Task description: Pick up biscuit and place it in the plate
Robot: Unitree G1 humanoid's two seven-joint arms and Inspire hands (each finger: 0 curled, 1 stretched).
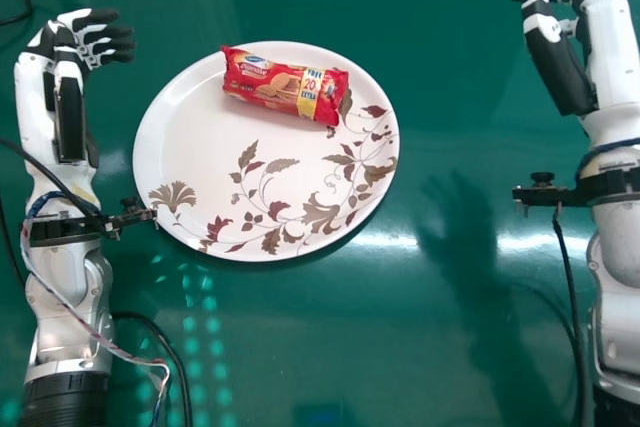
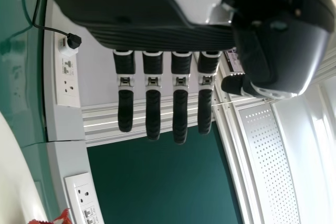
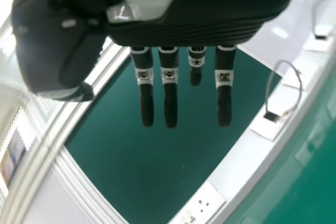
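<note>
The left hand (image 1: 70,42) is open wide, with its fingers (image 2: 153,111) straight, and it is at ten o'clock from the plate (image 1: 200,147), in the head view, where twelve is the far side. The right hand (image 1: 545,32) is at two o'clock from the plate, well apart from it. It is also open, its fingers (image 3: 170,103) extended, and one of them looks shorter in the right wrist view. Both hands hold nothing.

The biscuit (image 1: 285,84), in a red wrapper, is lying on the plate, in its twelve o'clock part. Its length goes from ten toward four o'clock, and the end at ten covers a little of the rim. The plate is white and round, with brown and red leaves printed from eight o'clock, through six, until two.

The plate rests on the green, shiny counter (image 1: 430,347). The clamp (image 1: 128,217) on the left arm is near the rim at eight o'clock. A dark shadow is on the counter at four o'clock from the plate.
</note>
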